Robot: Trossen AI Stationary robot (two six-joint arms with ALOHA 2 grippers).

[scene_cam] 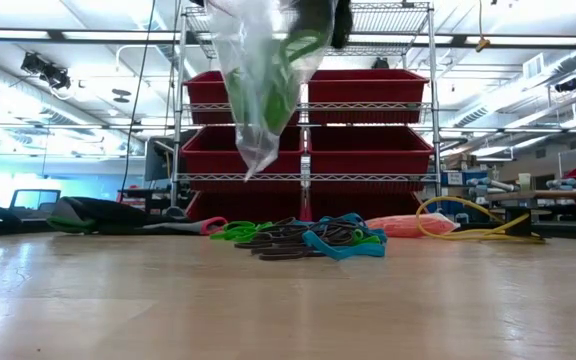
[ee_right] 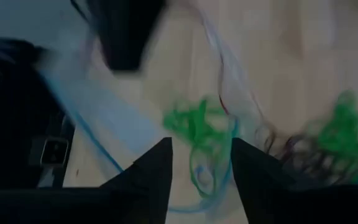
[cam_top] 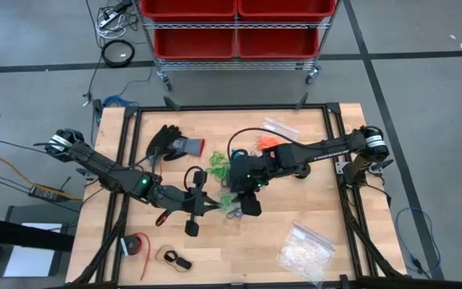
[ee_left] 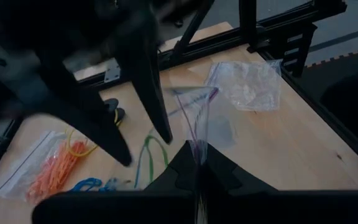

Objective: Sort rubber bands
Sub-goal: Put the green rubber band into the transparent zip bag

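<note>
A clear zip bag [scene_cam: 258, 100] with green rubber bands [scene_cam: 286, 62] inside hangs above the table's middle, and my left gripper [ee_left: 197, 186] is shut on it. My right gripper [ee_right: 201, 168] stands open just above the bag's mouth, pointing steeply down; its two dark fingers [ee_left: 151, 93] show in the left wrist view. I cannot tell whether they touch the bag. Loose green, black and blue rubber bands [scene_cam: 308, 237] lie in a pile on the table below. Orange bands [ee_left: 55, 169] lie in another clear bag. My left gripper pinches the bag's top edge at the purple zip strip [ee_left: 197, 148] between its two shut fingers, coming from the table's left and slanting a little down. The bag hangs below the fingers, clear of the table, with its mouth gaping beyond them.
A black and grey glove [cam_top: 173, 144] lies far left. A clear bag of whitish pieces [cam_top: 305, 250] lies near right. A red roll [cam_top: 137, 245] and a small black piece [cam_top: 176, 259] sit near the front left. A yellow cable [scene_cam: 473, 226] lies at the right.
</note>
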